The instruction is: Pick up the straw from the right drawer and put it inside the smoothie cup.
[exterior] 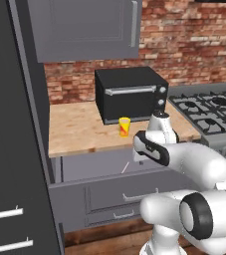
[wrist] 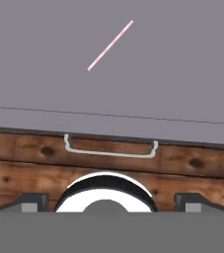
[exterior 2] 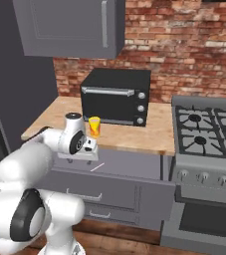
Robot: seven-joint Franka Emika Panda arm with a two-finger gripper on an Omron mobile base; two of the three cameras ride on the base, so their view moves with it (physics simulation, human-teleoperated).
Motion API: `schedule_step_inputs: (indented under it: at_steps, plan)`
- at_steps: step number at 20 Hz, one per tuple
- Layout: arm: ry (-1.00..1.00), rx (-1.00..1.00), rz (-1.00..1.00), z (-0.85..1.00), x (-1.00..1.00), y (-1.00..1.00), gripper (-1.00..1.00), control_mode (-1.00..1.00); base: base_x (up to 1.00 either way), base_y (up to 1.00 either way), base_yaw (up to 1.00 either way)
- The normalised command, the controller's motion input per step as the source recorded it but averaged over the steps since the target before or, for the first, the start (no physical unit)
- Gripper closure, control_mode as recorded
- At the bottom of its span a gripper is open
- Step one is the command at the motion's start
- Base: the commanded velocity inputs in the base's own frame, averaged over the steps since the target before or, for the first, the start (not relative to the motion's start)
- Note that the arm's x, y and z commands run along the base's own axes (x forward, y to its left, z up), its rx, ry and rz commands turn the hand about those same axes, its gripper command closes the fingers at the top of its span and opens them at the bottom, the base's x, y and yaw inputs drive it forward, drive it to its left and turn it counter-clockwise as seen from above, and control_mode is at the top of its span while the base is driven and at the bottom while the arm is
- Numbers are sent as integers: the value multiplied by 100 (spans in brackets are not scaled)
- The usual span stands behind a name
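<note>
Overhead, the jaws (wrist: 108, 205) hung released above the right drawer (wrist: 182, 59), where the straw (wrist: 110, 45) lay slantwise, likely lining up a grasp.

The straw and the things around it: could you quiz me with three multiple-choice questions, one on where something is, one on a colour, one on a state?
1. Where does the straw lie?
A. On the floor of the open right drawer
B. Inside the smoothie cup
C. On the stove

2. What colour is the smoothie cup?
A. Blue
B. Yellow with a red-orange mark
C. Black

3. How is the claw set?
A. Shut on the straw
B. Shut on the cup
C. Open, holding nothing

Answers:
1. A: the hand view shows the thin pale stick lying flat on the grey drawer floor.
2. B: both base views show a yellow tumbler on the wooden counter, in front of the black toaster oven.
3. C: its two fingertips stand wide apart at the bottom of the hand view, well away from the straw.
</note>
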Motion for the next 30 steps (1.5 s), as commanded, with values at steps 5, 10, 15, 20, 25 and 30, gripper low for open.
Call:
schedule_step_inputs:
  at_steps: [5, 10, 15, 20, 25, 30]
  plan:
    - [8, 0, 0, -17, 27, 0, -100, -100, 0, 0, 0]
    - [6, 0, 0, -33, 26, 0, -100, -100, 0, 0, 0]
    - [2, 0, 0, -44, 25, 0, -100, -100, 0, 0, 0]
    - [0, 2, 0, -20, 29, 0, -100, -100, 0, 0, 0]
    - [0, 1, 0, -16, 34, 0, -100, -100, 0, 0, 0]
    - [0, 0, 0, -32, 30, 0, -100, -100, 0, 0, 0]
